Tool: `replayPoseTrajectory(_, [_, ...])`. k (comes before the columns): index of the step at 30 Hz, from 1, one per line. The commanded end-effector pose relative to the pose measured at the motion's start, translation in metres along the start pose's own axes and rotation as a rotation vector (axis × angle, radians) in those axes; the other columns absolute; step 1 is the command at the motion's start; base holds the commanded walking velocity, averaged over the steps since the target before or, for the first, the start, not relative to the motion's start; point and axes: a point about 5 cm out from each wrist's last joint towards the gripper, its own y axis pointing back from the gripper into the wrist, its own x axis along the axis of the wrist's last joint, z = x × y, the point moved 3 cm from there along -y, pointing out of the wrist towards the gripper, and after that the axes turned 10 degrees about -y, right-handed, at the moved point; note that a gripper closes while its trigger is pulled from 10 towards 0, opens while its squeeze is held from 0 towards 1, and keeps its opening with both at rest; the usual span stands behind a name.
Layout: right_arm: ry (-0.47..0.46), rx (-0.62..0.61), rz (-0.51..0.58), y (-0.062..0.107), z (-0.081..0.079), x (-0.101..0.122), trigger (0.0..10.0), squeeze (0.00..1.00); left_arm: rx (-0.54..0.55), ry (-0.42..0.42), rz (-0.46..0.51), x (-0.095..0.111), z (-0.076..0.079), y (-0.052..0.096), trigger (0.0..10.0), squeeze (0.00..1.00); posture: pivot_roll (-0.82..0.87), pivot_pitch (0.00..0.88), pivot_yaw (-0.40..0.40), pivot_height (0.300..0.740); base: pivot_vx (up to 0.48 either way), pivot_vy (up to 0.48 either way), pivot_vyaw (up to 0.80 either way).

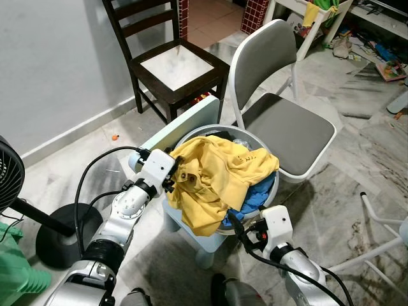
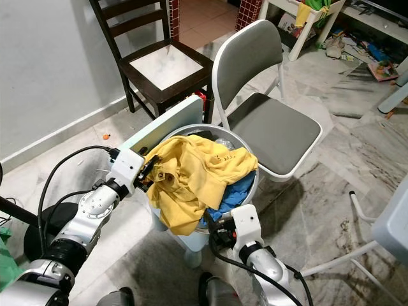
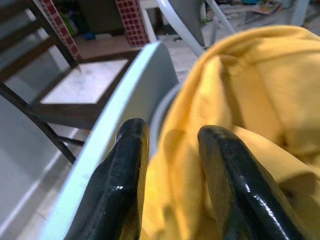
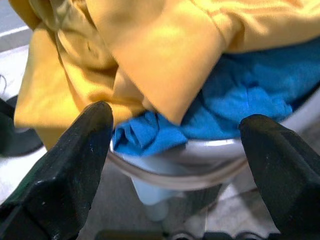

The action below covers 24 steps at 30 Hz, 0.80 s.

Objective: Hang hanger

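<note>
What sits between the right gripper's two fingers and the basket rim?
Bare air: the right gripper hangs open before the basket, blue cloth just above the rim, in the right wrist view.

Left gripper (image 3: 170, 165) stood with its two black fingers (image 3: 125, 180) slightly apart, a fold of yellow garment (image 3: 250, 100) lying between them and seemingly touching both. Just beside the cloth ran the pale blue edge of a board (image 3: 115, 130). Beyond it stood a dark wooden chair (image 3: 65, 95) and red-tiled pillars (image 3: 131, 20).
</note>
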Motion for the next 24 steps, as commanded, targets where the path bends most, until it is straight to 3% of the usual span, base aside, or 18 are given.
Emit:
replayPoseTrajectory(1, [0.003,-0.008,-0.014,0.005,0.003,-0.002,10.0,0.14,0.014,-0.020,0.003,0.000,-0.004,-0.001,10.0,1.00,-0.15,0.262,-0.094,0.740,0.000,0.000,0.00])
replayPoseTrajectory(7, [0.004,-0.013,-0.021,0.010,0.004,-0.001,10.0,0.14,0.016,-0.001,0.012,0.002,-0.008,-0.005,10.0,1.00,-0.17,0.269,-0.097,0.740,0.000,0.000,0.00])
replayPoseTrajectory(13, [0.006,-0.022,-0.026,0.011,0.004,-0.002,10.0,0.15,0.120,0.014,0.151,0.034,-0.009,-0.013,10.0,1.00,-0.16,0.267,-0.092,0.740,0.000,0.000,0.00])
replayPoseTrajectory(17, [0.007,-0.021,-0.028,0.010,0.003,-0.002,10.0,0.15,0.140,0.055,0.210,0.044,-0.004,-0.011,10.0,1.00,-0.16,0.268,-0.092,0.740,0.000,0.000,0.00])
replayPoseTrajectory(19, [0.009,-0.016,-0.029,0.009,0.001,-0.002,10.0,0.15,0.076,0.107,0.200,0.041,0.012,-0.011,10.0,1.00,-0.16,0.268,-0.095,0.740,0.000,0.000,0.00])
replayPoseTrajectory(24, [0.015,-0.009,-0.032,0.009,0.001,-0.001,10.0,0.15,-0.058,0.132,0.070,0.015,0.038,-0.007,10.0,1.00,-0.16,0.270,-0.101,0.740,0.000,0.000,0.00])
